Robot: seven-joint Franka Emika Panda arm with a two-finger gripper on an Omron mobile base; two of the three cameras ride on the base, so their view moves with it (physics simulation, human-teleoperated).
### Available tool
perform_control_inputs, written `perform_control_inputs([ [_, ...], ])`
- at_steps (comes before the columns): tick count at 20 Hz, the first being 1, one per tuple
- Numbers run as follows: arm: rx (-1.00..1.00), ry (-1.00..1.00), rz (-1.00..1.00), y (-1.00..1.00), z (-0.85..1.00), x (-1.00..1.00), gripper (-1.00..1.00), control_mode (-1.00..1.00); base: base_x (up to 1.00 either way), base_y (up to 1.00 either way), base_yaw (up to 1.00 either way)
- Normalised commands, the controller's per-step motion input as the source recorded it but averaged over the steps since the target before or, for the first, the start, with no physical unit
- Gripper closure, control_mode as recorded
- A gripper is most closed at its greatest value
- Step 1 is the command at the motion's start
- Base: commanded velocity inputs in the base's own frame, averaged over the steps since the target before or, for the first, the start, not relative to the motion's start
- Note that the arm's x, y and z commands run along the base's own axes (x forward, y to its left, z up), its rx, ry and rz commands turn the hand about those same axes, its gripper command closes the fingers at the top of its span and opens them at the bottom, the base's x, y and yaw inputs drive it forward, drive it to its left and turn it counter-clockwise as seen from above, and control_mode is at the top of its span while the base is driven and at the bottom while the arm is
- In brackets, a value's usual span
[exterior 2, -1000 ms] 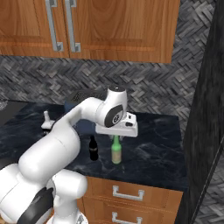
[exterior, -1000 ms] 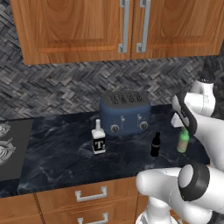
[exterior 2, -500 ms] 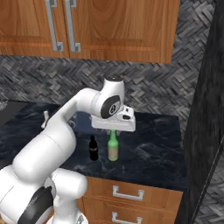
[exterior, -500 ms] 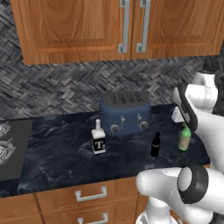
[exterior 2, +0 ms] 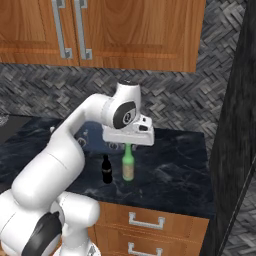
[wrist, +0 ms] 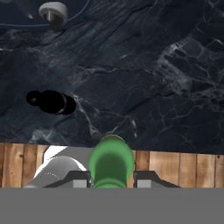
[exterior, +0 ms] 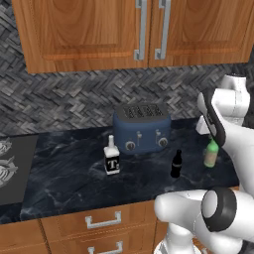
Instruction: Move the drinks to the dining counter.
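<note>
Jaws of the gripper [exterior 2: 128, 145] are clamped on the neck of the slim green glass bottle [exterior 2: 128, 166], which hangs upright, its base seemingly just clear of the black marble tabletop [exterior 2: 170, 170] near the front right corner. In the hand view the green cap [wrist: 111, 162] sits squarely between the two dark tips, so the hold looks centred. Beside it, toward the left along the front edge, stands the slim black bottle [exterior: 176, 163]; further left is the squat white bottle with a black "T" label [exterior: 112, 158], with the blue toaster [exterior: 142, 128] behind them. To carry well, I judge the lift should go straight up before any swing, keeping the bottle vertical and clear of the black one, since a neck hold can let it pivot.
</note>
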Motion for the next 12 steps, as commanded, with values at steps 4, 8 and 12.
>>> perform_control_inputs([
  [4, 0.00, 0.02, 0.00, 0.08, 0.13, -0.02, 1.00, -1.00, 0.00, 0.00, 0.00],
  [8, 0.00, 0.00, 0.00, 0.03, 0.04, 0.00, 1.00, 1.00, 0.00, 0.04, 0.00],
  [12, 0.00, 0.00, 0.00, 0.00, 0.00, 0.00, 1.00, 1.00, 0.00, 0.17, 0.00],
])
